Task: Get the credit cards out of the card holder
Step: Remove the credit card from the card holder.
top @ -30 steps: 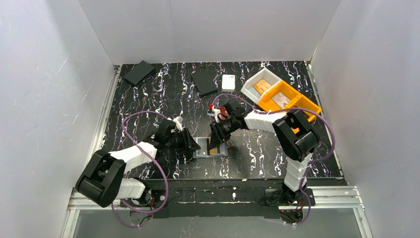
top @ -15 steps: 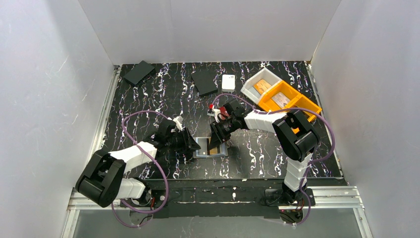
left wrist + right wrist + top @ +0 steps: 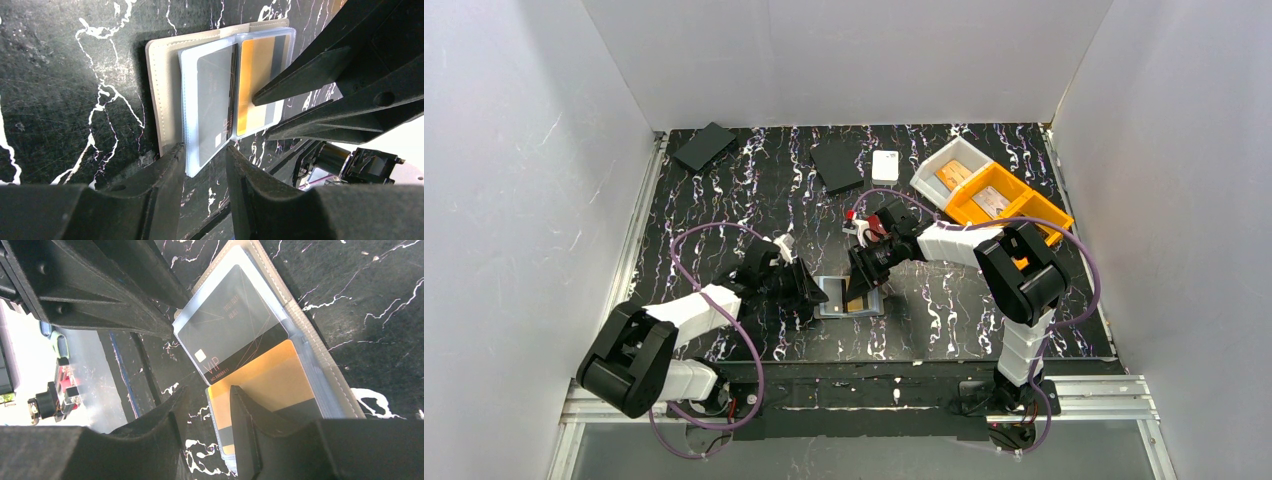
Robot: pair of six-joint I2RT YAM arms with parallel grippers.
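Observation:
The grey card holder (image 3: 852, 298) lies open on the black marbled table, its cover (image 3: 160, 85) under clear sleeves. One sleeve holds a dark grey credit card (image 3: 212, 95) marked VIP (image 3: 230, 315); the other holds an orange credit card (image 3: 252, 80) (image 3: 270, 380). My left gripper (image 3: 205, 157) (image 3: 812, 290) is open, and the near corner of the grey card's sleeve lies between its fingertips. My right gripper (image 3: 206, 405) (image 3: 862, 280) is open astride the outer edge of the orange card's sleeve. One finger rests over the orange card, the other over the table.
Two flat black squares (image 3: 704, 146) (image 3: 837, 164) and a small white box (image 3: 885, 166) lie at the back. A grey bin (image 3: 951, 172) and an orange bin (image 3: 1009, 200) stand at the back right. White walls enclose the table.

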